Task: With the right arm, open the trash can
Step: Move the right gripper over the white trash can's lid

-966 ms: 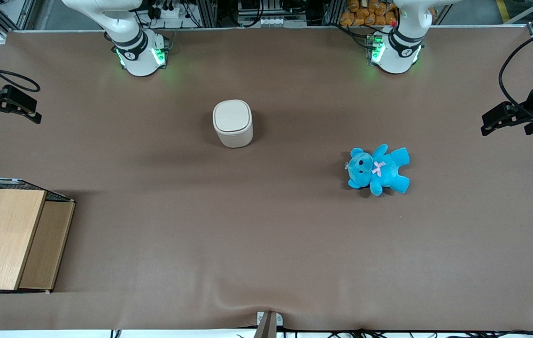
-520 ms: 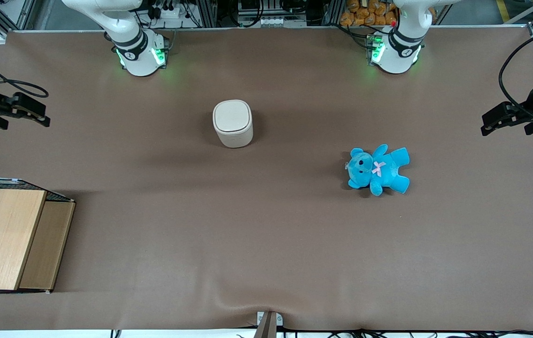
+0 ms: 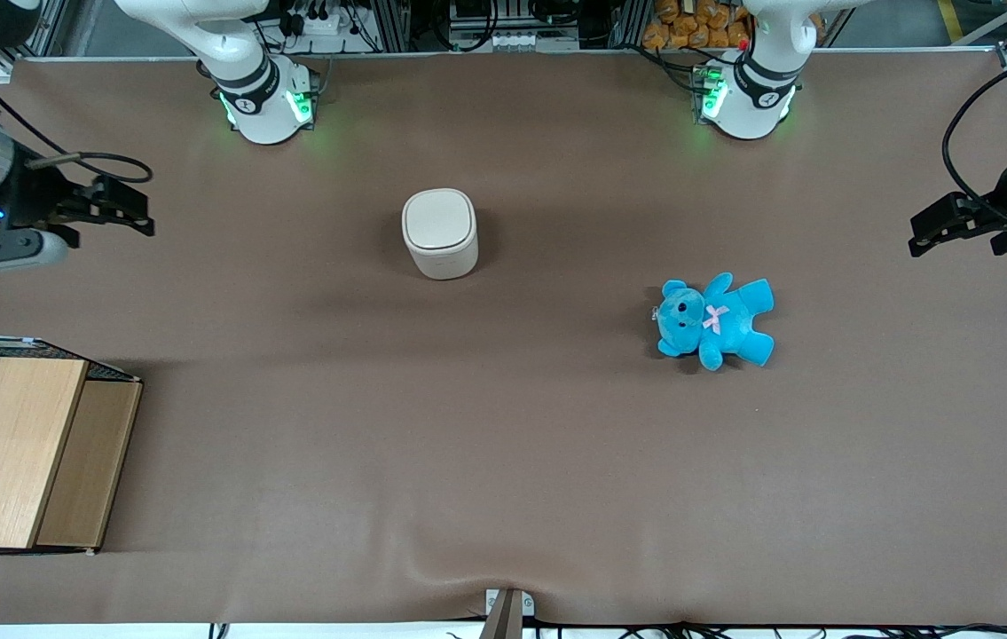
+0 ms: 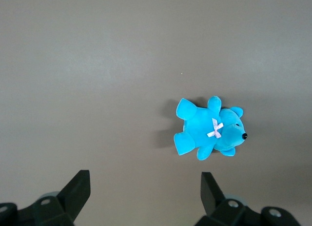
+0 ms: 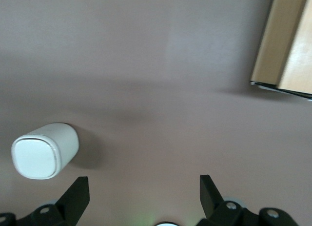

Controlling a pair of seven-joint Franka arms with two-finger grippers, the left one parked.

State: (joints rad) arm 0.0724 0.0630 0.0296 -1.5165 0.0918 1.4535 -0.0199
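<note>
Gripper hangs above the table at the working arm's end, fingers spread wide w/ nothing between them, well apart from the bin. Bin stands upright mid-table, lid shut, nearer the arm bases than the teddy. Wooden box sits at the working arm's end, nearer the front camera than the gripper.

The front camera is looking steeply down over the whole table; the right wrist camera is sharing its trash can; the gripper is hanging toward the working arm's end.
</note>
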